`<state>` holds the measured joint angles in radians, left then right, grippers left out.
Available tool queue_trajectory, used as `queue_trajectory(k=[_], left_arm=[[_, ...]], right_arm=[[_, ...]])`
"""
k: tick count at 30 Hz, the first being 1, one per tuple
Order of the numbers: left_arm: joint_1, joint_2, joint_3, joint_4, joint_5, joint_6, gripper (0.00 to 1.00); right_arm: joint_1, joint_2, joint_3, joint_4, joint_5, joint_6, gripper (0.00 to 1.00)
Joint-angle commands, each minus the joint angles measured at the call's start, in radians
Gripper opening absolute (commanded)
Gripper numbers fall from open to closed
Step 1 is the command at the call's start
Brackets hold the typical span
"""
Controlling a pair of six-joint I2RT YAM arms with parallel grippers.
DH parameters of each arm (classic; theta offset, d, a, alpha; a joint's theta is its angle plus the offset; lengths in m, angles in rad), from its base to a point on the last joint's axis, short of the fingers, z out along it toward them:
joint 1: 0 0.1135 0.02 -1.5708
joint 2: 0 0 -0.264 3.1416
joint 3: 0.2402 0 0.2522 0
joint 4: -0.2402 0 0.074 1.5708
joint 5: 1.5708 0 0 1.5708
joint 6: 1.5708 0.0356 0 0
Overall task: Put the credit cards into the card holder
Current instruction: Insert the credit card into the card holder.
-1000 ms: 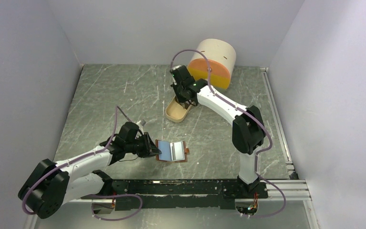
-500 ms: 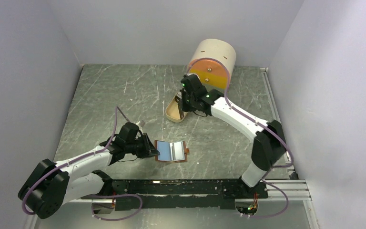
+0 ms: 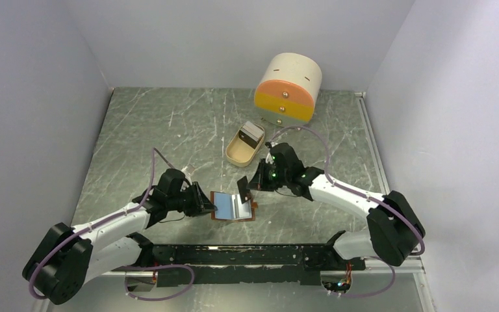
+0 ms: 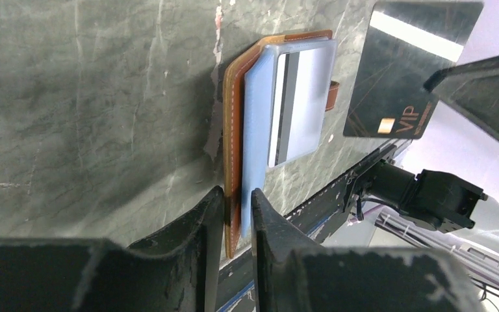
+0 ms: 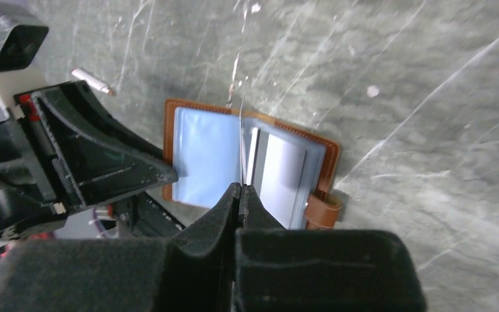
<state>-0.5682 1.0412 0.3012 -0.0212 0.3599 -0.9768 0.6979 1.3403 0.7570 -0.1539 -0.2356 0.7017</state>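
The tan card holder [image 3: 235, 207] lies open on the table, clear pockets up, with a silvery credit card [image 4: 299, 104] in its right pocket. My left gripper [image 4: 237, 192] is shut on the holder's left edge, leather and clear sleeve between the fingers. My right gripper [image 5: 239, 188] is shut on a dark credit card [image 4: 406, 71] marked VIP. It holds that card on edge above the holder's right half; in the right wrist view the card shows only as a thin line [image 5: 240, 140]. More credit cards [image 3: 252, 134] stand in the beige tray.
The beige oval tray [image 3: 234, 155] sits behind the holder, and the round cream-and-orange drawer box [image 3: 286, 88] stands at the back. A thin white stick [image 5: 91, 81] lies on the table beside the left gripper. Walls close in on three sides.
My right arm has swung from the tray down and forward to the card holder, carrying the dark card. The left gripper has stayed on the holder's left edge.
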Motion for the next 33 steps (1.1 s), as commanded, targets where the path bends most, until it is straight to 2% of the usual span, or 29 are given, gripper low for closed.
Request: queue_trajectory(k=[1, 8, 14, 24, 33], left_arm=[[0.025, 0.010, -0.027, 0.070, 0.066, -0.020, 0.25], [0.040, 0.020, -0.036, 0.041, 0.052, -0.009, 0.23], [0.054, 0.019, -0.059, 0.045, 0.052, -0.009, 0.22], [0.057, 0.036, -0.075, 0.041, 0.040, -0.007, 0.21], [0.058, 0.051, -0.086, 0.054, 0.041, 0.000, 0.20]], right_arm=[[0.007, -0.035, -0.079, 0.207, -0.114, 0.101, 0.00], [0.009, 0.028, -0.192, 0.389, -0.189, 0.219, 0.00], [0.010, 0.094, -0.237, 0.486, -0.191, 0.227, 0.00], [0.014, 0.212, -0.281, 0.579, -0.192, 0.201, 0.06], [0.031, 0.280, -0.298, 0.657, -0.226, 0.228, 0.04]])
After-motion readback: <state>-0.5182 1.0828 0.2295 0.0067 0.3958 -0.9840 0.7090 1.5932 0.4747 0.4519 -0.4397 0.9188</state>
